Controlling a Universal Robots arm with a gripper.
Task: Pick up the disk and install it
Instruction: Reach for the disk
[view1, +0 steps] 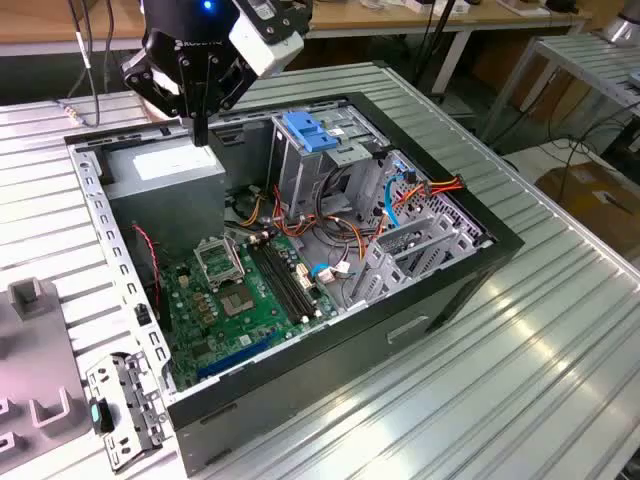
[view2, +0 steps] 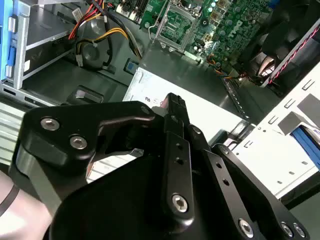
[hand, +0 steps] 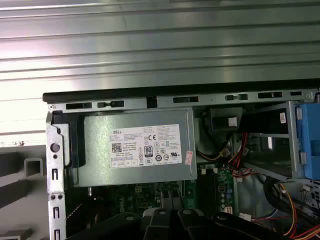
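Jaws (view1: 200, 138) closed together with nothing between them, hanging just above the grey power supply (view1: 160, 172) at the 11 o'clock corner of the open computer case (view1: 505, 245) on the ribbed surface (view1: 540, 380). Disk location: cannot tell.
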